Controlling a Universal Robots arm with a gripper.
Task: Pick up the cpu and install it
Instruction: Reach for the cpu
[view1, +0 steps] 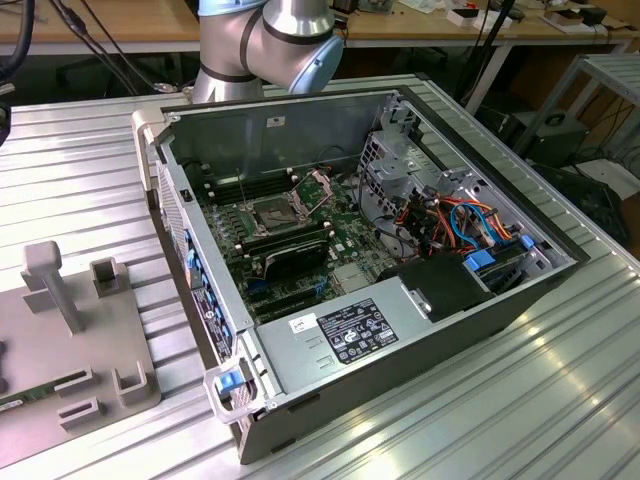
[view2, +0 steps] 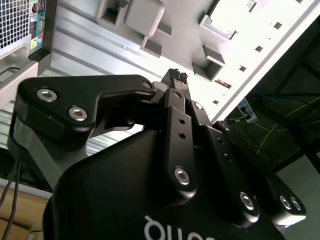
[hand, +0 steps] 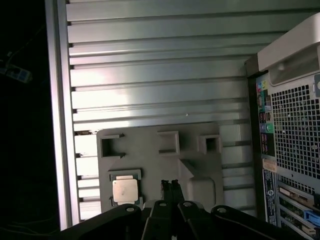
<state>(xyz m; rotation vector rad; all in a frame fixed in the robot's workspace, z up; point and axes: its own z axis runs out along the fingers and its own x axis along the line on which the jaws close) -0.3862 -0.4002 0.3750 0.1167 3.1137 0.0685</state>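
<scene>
The cpu (hand: 124, 190) lies flat, silver top up, in a square pocket of a grey holder plate (hand: 150, 150). Nothing grips it or touches it from above. The holder plate has several other raised pockets and blocks and rests on a ribbed metal table (hand: 150, 60).

In the first wrist view the gripper (hand: 170, 184) hangs over the holder plate, just beside the cpu's pocket but apart from the chip. Its two black fingers are pressed together at the tips and pinch nothing. The second wrist view shows the same: the tips meet, with the holder plate beyond them.

In the exterior view the holder plate sits at the exterior view's left, on the near part of the table. Just to its right lies an open computer case (view1: 400, 330) on its side. Inside is a green motherboard (view1: 340, 240) with a dark square socket (view1: 270, 212) whose metal frame is raised. Near the socket lie long black memory sticks (view1: 285, 243). A grey power supply (view1: 370, 325) fills the near end of the case, and a bundle of orange and blue cables (view1: 450, 220) lies toward the exterior view's right. The robot arm (view1: 270, 40) rises at the far side of the case.
</scene>
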